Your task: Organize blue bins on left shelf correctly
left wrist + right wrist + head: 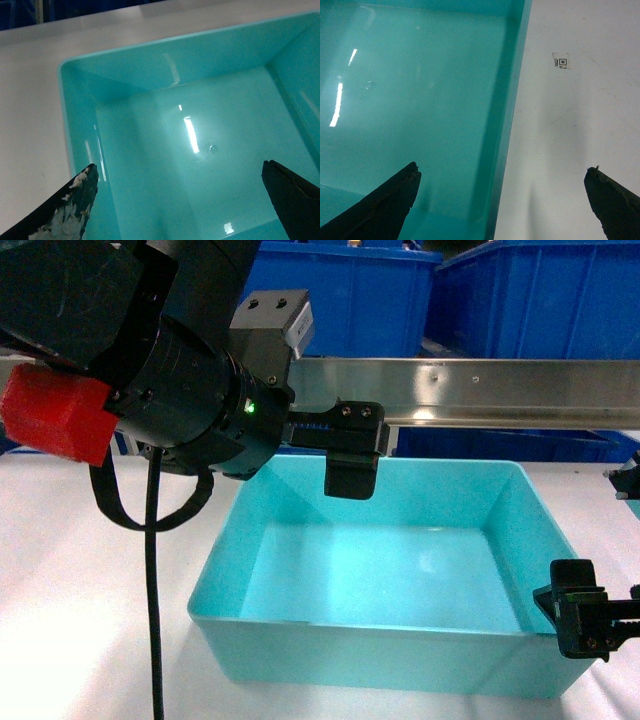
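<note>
The blue bin (380, 570), light turquoise and empty, sits on the white table in front of the left shelf's steel crossbar (470, 390). My left gripper (178, 168) hangs open over the bin's inside with nothing between its fingers. One finger (350, 465) shows dark by the far wall in the head view. My right gripper (502, 170) is open and straddles the bin's right wall (512, 100), one finger inside and one over the table. Its finger (578, 620) stands at the bin's front right corner.
Royal-blue crates (340, 295) (545, 300) stand on the shelf behind the crossbar. The left arm's bulky wrist with a red block (55, 415) and a hanging cable (153, 590) fills the upper left. A small square marker (562, 62) lies on the table to the bin's right.
</note>
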